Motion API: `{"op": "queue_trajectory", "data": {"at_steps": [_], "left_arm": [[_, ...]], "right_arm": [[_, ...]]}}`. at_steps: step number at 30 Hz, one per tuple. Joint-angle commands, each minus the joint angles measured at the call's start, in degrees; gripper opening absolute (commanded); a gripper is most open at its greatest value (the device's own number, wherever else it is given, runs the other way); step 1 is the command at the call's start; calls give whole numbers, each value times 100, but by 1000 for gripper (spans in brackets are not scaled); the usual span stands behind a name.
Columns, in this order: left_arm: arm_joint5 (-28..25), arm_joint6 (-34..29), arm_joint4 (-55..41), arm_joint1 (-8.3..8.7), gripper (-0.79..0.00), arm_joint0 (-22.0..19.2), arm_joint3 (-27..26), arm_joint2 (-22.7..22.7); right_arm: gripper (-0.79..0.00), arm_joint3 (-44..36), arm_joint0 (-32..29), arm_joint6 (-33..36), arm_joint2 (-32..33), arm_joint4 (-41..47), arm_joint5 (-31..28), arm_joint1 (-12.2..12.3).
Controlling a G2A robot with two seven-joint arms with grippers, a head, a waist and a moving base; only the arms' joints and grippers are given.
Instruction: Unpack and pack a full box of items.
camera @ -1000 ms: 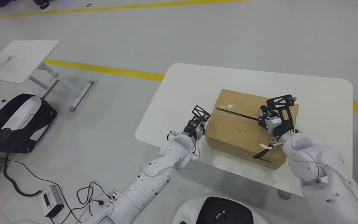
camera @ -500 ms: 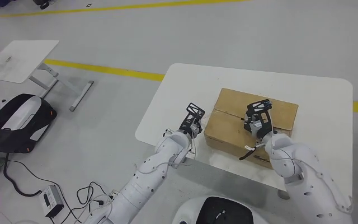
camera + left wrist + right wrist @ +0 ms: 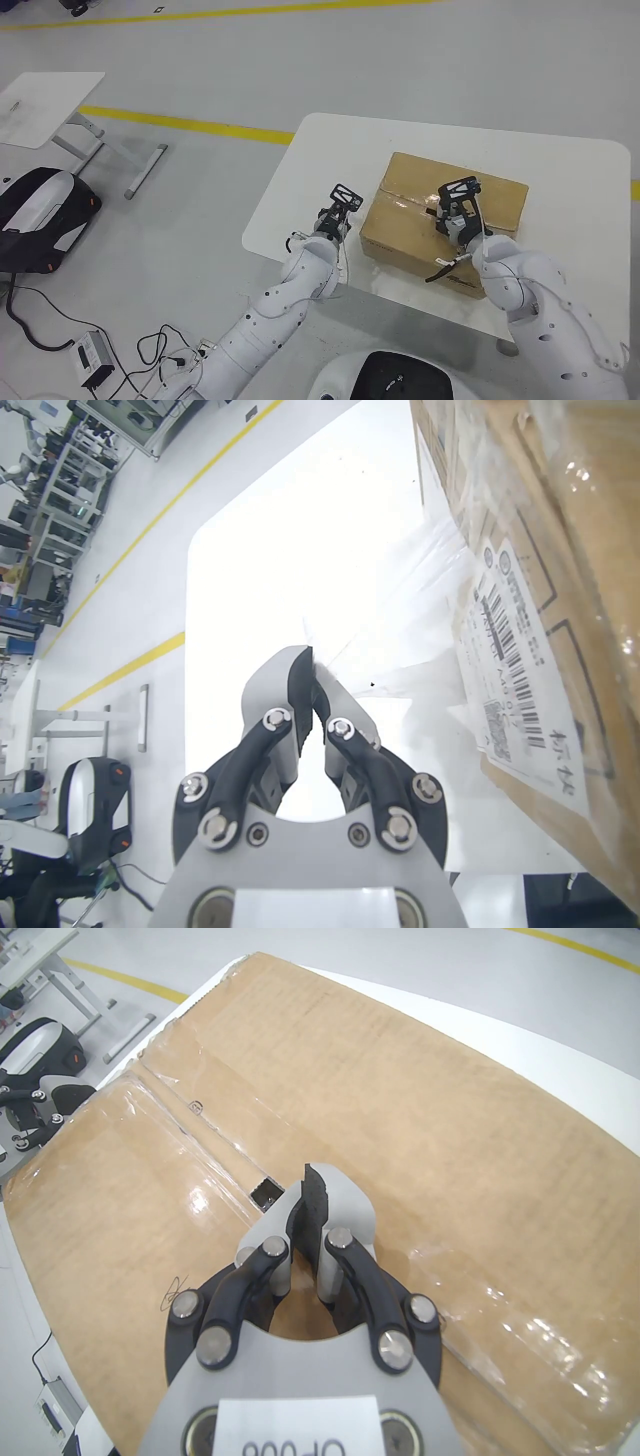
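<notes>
A brown cardboard box (image 3: pixel 440 225) sealed with clear tape lies on the white table (image 3: pixel 320 160). Beside the box's left end, just above the table, my left gripper (image 3: pixel 342 203) is shut on a strip of clear tape (image 3: pixel 415 640) that stretches from its fingertips (image 3: pixel 305 670) to the box side (image 3: pixel 550 550), near a white barcode label (image 3: pixel 515 660). My right gripper (image 3: pixel 455 203) is over the box top (image 3: pixel 400 1103), shut with nothing between its fingers. Its tips (image 3: pixel 312 1193) sit at the taped centre seam, next to a small dark hole (image 3: pixel 265 1192).
Bare table surface (image 3: pixel 260 575) lies to the left of the box and beyond it. On the floor to the left stand a small white side table (image 3: pixel 45 105) and a black and white machine (image 3: pixel 40 215). The box reaches close to the table's near edge.
The box has slid and turned a little to the left. My right gripper moved left across the box top to the seam. My left gripper drew slightly left, away from the box.
</notes>
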Motion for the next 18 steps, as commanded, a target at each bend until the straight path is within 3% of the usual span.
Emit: {"op": "queue_trajectory", "data": {"at_steps": [1, 5, 7, 8, 9, 18], "left_arm": [[61, -151, -66, -23, -785, -24, 31, -8], [78, -289, -127, -53, -785, -85, 103, -37], [61, -320, -265, -71, -542, -95, 115, -62], [-2, -325, -354, -78, -357, -102, 117, -77], [-59, -335, -425, -81, -9, -109, 125, -100], [-618, -274, -1162, -99, 0, -76, 141, -327]], "right_arm": [[-785, 5, 7, 29, 3, -18, -9, -9], [-785, 15, 11, 70, 18, -60, -10, -25], [-785, 18, 8, 76, 29, -69, -16, -33], [-785, 17, 5, 76, 37, -70, -22, -36], [-785, 17, 1, 76, 47, -68, -30, -39], [-785, -45, -45, 77, 133, -111, -55, -60]]}}
